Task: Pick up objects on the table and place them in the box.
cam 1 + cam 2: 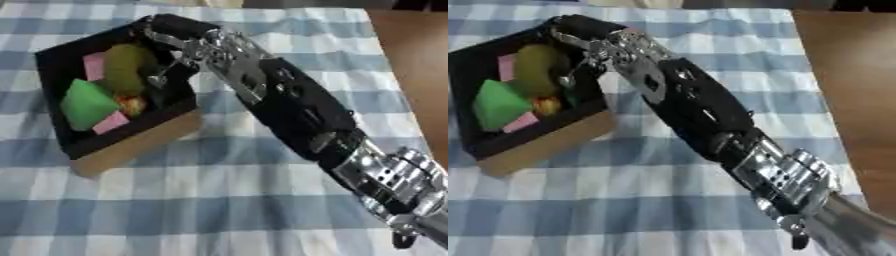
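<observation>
An open box (131,145), black inside with cardboard walls, sits at the table's upper left. In it lie an olive-green rounded object (127,67), a green wedge-shaped block (86,104), two pink blocks (110,123) and a small orange-red thing (133,105). My right arm reaches in from the lower right. My right hand (188,42) hovers over the box's right rim. Its fingers (161,77) hang down relaxed next to the olive object and are not closed round it. My left hand shows in no view.
A blue and white checked cloth (201,200) covers the table. A bare brown strip of table (850,75) runs along the right side. No loose objects show on the cloth outside the box.
</observation>
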`<state>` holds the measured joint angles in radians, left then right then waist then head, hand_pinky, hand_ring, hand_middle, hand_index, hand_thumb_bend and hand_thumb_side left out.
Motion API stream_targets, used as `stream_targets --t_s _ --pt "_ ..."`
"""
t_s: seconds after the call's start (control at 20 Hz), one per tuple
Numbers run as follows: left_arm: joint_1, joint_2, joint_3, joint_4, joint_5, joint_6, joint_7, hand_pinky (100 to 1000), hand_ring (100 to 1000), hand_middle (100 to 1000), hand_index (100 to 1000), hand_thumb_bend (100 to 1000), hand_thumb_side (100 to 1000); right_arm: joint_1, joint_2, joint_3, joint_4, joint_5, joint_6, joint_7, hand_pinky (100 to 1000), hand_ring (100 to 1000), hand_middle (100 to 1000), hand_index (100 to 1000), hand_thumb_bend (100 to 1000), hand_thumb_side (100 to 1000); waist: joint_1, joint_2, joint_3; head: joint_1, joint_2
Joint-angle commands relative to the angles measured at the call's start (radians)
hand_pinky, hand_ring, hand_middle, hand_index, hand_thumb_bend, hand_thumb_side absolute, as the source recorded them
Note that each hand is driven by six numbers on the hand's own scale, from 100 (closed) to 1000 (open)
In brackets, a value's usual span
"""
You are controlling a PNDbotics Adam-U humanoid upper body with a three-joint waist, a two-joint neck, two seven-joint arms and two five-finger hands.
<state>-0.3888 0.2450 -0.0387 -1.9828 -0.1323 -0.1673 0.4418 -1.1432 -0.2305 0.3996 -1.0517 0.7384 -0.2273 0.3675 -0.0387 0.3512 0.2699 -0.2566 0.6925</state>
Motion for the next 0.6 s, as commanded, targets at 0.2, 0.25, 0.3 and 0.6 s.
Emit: stream_targets --t_s 0.2,0.25,0.3,0.6 --pt "-0.003 0.012 0.001 -0.017 0.000 0.003 -0.002 762 804 714 792 403 721 -0.037 -0.025 -0.030 -0.103 0.001 0.010 0.002 918 914 806 946 173 217 -0.003 -0.010 -0.008 0.006 -0.002" --pt "-0.002 0.013 0.001 -0.017 0.000 0.004 -0.002 762 804 714 792 403 721 -0.040 -0.029 -0.031 -0.128 -0.008 0.016 0.000 918 915 808 948 175 211 -0.002 -0.011 -0.010 0.007 -0.002" --pt "-0.001 0.013 0.002 -0.017 0.000 0.004 -0.002 762 804 713 792 403 721 -0.043 -0.034 -0.031 -0.151 -0.017 0.023 0.000 917 914 808 948 178 193 -0.001 -0.012 -0.011 0.008 -0.001" --pt "0.007 0.017 0.003 -0.017 -0.003 0.007 -0.001 761 804 713 792 403 720 -0.056 -0.076 -0.044 -0.273 -0.070 0.089 -0.011 901 898 807 942 119 116 0.002 -0.022 -0.023 0.018 0.003"
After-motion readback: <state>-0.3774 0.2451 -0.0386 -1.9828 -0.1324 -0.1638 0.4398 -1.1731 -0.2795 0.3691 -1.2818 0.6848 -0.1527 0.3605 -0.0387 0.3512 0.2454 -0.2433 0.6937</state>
